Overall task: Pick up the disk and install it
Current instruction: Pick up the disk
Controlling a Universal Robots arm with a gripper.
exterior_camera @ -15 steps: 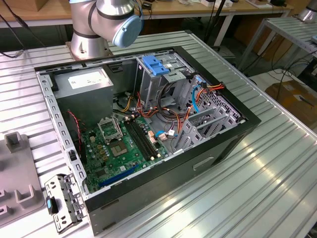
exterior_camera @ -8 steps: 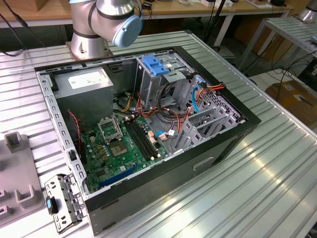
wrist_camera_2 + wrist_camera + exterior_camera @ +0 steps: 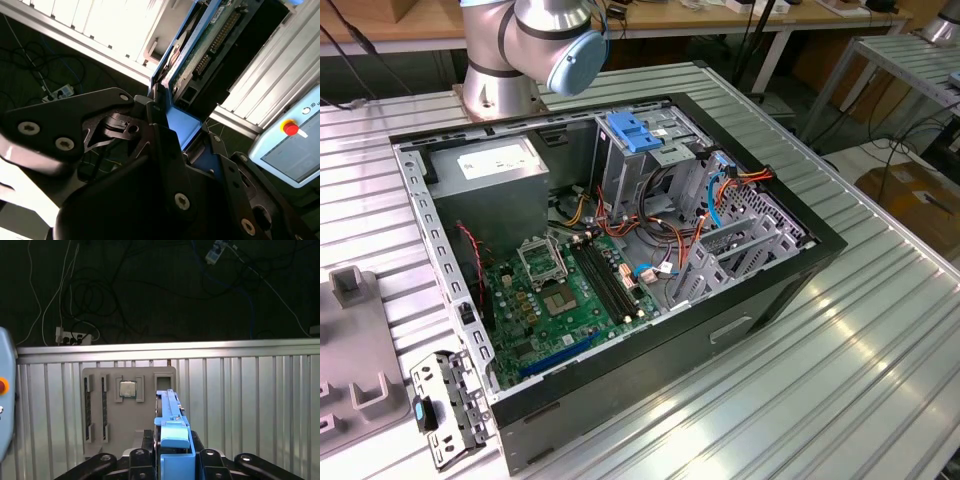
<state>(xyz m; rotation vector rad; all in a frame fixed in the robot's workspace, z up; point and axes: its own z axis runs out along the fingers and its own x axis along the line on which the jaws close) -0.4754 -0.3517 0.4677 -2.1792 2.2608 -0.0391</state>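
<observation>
One ribbed metal desk (image 3: 880, 330) is carrying an open computer case (image 3: 620, 250), with a grey parts tray (image 3: 365, 340) lying at the exterior view's left. Tool (image 3: 173, 452) is clenching the disk (image 3: 170, 405) edge-on by its blue carrier, raised above the desk near that tray.

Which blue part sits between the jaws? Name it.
The blue carrier framing the disk, held by the gripper; the blue bracket sits atop the drive bay.
</observation>
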